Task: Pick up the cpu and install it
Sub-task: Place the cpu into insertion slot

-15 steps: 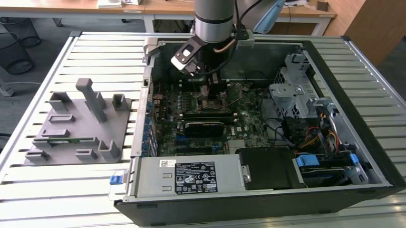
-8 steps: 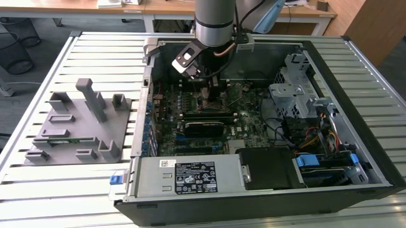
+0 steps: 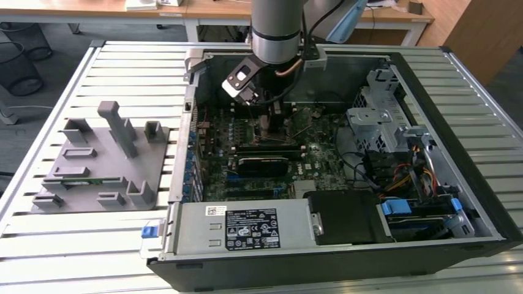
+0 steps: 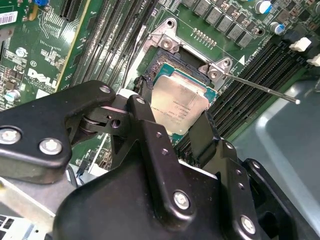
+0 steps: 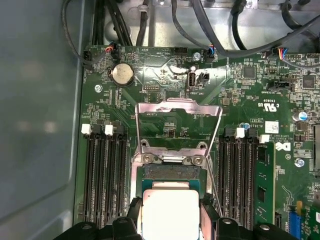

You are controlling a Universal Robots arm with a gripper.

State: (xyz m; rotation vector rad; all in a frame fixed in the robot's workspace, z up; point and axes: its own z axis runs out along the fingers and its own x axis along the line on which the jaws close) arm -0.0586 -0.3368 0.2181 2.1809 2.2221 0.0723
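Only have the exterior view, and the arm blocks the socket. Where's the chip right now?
Observer: In both wrist views the chip is at the socket, with the claw shut on two opposite edges.
Operator: Retaining plate out of the way?
Observer: Yes. In the first wrist view the metal plate is flipped open, standing between the socket and the coin battery.
Operator: Fully seated?
Observer: Can't say. In the second wrist view the chip sits square within the socket's frame, with its green edge showing along two sides.
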